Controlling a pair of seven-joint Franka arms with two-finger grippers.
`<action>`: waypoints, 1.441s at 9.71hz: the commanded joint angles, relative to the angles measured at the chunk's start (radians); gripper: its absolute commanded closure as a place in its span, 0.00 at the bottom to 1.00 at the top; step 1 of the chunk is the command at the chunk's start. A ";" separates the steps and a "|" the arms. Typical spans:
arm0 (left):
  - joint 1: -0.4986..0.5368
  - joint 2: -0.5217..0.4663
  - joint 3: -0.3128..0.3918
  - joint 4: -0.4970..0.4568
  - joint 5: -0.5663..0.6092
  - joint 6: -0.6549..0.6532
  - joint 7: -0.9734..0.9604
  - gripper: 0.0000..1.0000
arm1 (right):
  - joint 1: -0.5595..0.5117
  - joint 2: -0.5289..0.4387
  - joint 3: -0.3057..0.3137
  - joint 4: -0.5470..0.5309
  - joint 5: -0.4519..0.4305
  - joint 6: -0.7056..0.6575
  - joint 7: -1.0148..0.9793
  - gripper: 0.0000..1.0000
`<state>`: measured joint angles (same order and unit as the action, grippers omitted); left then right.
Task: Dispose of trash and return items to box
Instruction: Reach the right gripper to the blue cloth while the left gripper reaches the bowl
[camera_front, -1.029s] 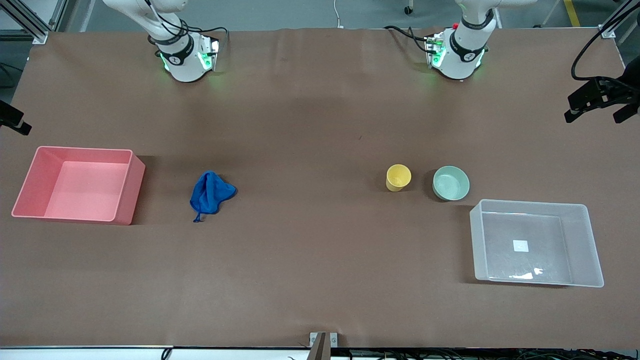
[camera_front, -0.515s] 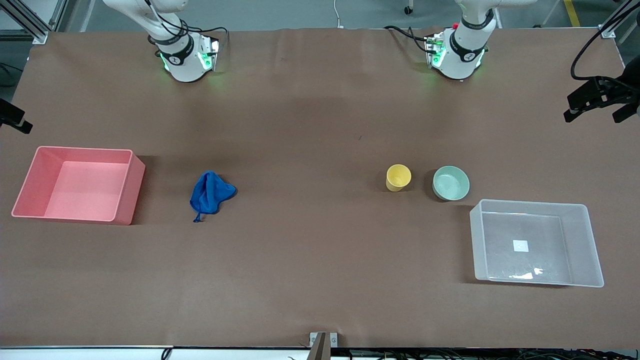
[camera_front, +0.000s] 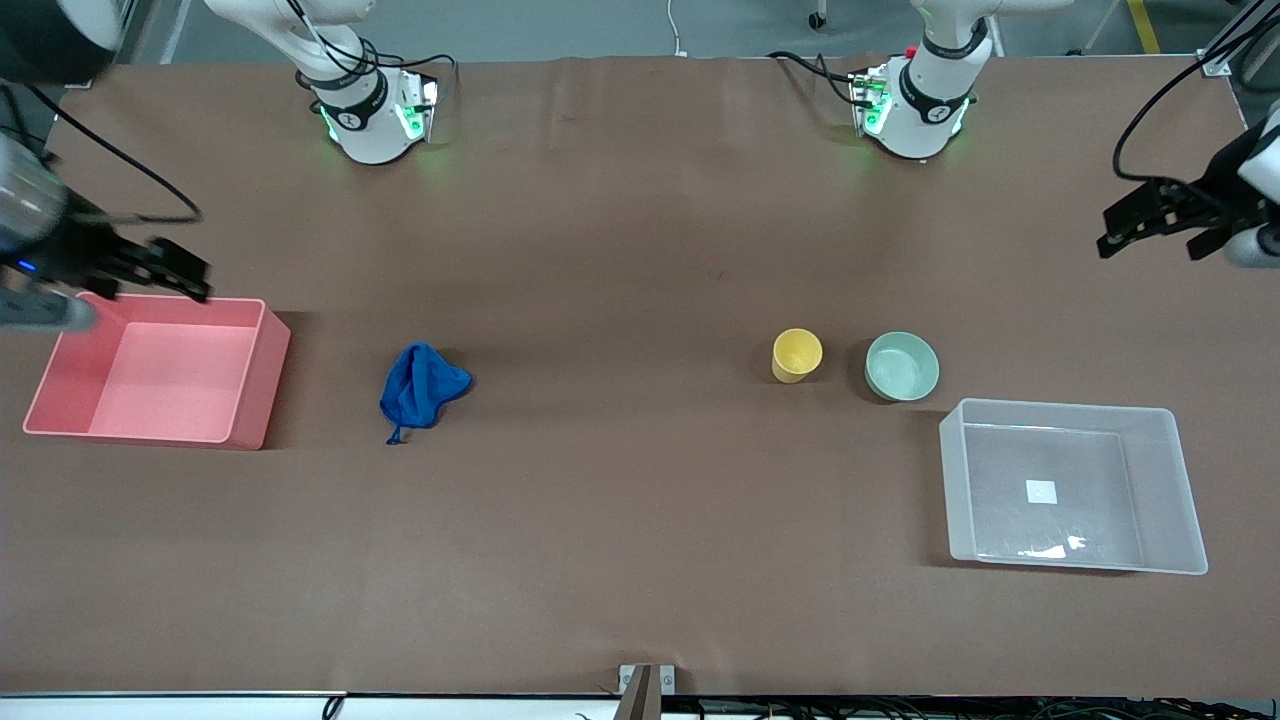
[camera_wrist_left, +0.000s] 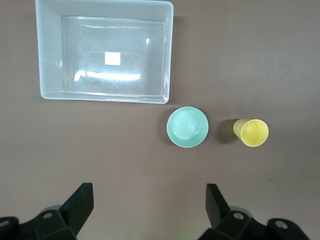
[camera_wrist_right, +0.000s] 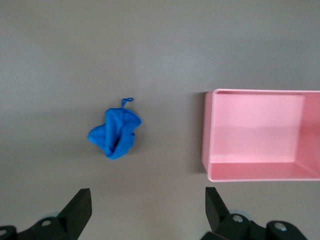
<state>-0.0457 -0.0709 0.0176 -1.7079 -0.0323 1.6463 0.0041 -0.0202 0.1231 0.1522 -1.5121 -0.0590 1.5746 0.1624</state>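
Lying crumpled on bare table, the blue cloth (camera_front: 420, 393) sits beside the pink bin (camera_front: 255, 385), toward the right arm's end, string trailing toward the front camera; nothing touches it. That pairing looks deliberate: trash next to the bin most likely meant for it. Toward the left arm's end, the yellow cup (camera_front: 797, 355) and mint bowl (camera_front: 902, 367) stand upright just beside each other, apart, both empty; the clear box (camera_front: 1160, 490) is just nearer the front camera than the bowl, holding nothing but its white sticker (camera_front: 1041, 491). So each arm has its own job on its own side. Right gripper (camera_front: 150, 270) hovers high over bare table near the pink bin, fingers (camera_wrist_right: 77, 207) spread wide, nothing between them; its wrist view frames cloth and bin together, probably lining up a descent. Left gripper (camera_front: 1160, 225) hangs over bare table at its end, well apart from cup and bowl, fingers (camera_wrist_left: 82, 200) spread, carrying nothing. Task reads as not started: all three items on the table.
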 joint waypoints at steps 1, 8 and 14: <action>0.007 -0.084 -0.008 -0.276 -0.017 0.184 0.001 0.01 | 0.011 0.006 0.024 -0.161 -0.013 0.146 0.058 0.00; 0.004 0.116 -0.085 -0.679 -0.020 0.837 -0.067 0.01 | 0.022 0.154 0.029 -0.693 0.001 0.917 0.230 0.00; 0.003 0.407 -0.087 -0.733 -0.009 1.164 -0.078 0.22 | 0.045 0.242 0.055 -0.773 0.042 1.117 0.253 0.19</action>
<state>-0.0475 0.2892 -0.0649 -2.4333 -0.0386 2.7731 -0.0696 0.0247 0.3732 0.2009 -2.2459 -0.0306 2.6528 0.4012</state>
